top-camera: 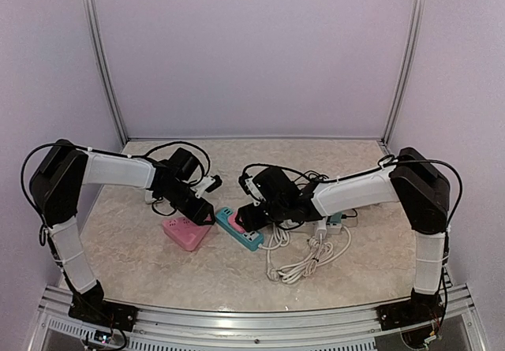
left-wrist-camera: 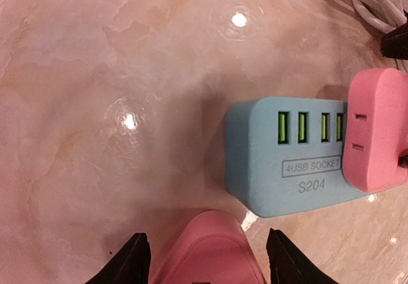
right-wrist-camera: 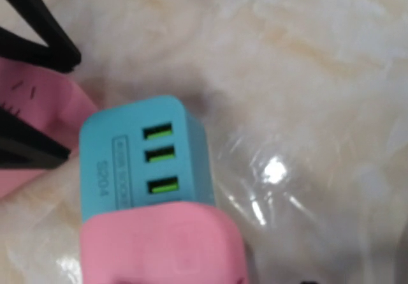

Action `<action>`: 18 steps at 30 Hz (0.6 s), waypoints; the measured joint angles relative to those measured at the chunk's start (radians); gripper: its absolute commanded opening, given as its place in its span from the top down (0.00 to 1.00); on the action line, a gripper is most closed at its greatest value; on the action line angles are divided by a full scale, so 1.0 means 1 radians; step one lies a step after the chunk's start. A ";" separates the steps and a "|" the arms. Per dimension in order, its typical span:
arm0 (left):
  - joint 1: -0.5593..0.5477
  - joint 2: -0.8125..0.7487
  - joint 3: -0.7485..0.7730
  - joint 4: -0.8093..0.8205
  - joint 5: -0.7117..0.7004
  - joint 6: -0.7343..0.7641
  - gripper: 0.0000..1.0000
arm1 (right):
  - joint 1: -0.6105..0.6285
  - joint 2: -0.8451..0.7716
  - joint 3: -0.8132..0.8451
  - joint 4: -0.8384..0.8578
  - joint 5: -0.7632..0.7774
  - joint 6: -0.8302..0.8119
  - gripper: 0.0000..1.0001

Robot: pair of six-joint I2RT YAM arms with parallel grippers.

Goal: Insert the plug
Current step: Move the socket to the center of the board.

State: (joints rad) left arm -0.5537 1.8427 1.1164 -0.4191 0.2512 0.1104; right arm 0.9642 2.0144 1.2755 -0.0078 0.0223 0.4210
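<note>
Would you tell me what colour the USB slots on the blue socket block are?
Bright green USB slots, clearest in the left wrist view.

The table top (left-wrist-camera: 95,73) looks like polished stone, cream and pink with marble veins, smooth and glossy enough to throw back the lamps as bright spots. The blue power strip (left-wrist-camera: 287,169), the pink plug (left-wrist-camera: 376,131) and the pink socket block (left-wrist-camera: 210,252) are all smooth plastic with a matt, almost satin skin, and the black fingers (left-wrist-camera: 131,265) beside the block are matt as well. The white cable (top-camera: 308,260) has a smooth plastic sheath, the arm covers (top-camera: 355,193) are white matt plastic, and the rail (top-camera: 260,323) at the near edge is bare, dull-shining metal.
</note>
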 measured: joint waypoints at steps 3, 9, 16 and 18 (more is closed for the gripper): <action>-0.019 0.000 -0.003 -0.006 -0.002 -0.001 0.40 | 0.001 0.000 -0.007 0.006 -0.023 0.012 0.40; -0.050 0.008 -0.003 -0.023 0.006 -0.002 0.40 | 0.004 -0.001 -0.023 0.028 -0.027 0.025 0.36; -0.073 0.019 -0.001 -0.020 0.002 0.002 0.40 | 0.009 -0.036 -0.051 0.018 0.006 0.018 0.32; -0.091 0.026 0.008 -0.020 -0.003 0.007 0.40 | 0.011 -0.057 -0.059 0.006 0.016 0.011 0.31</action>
State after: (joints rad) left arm -0.6445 1.8690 1.1248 -0.4389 0.2478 0.1177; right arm 0.9752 1.9575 1.2163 -0.0013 0.0380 0.4320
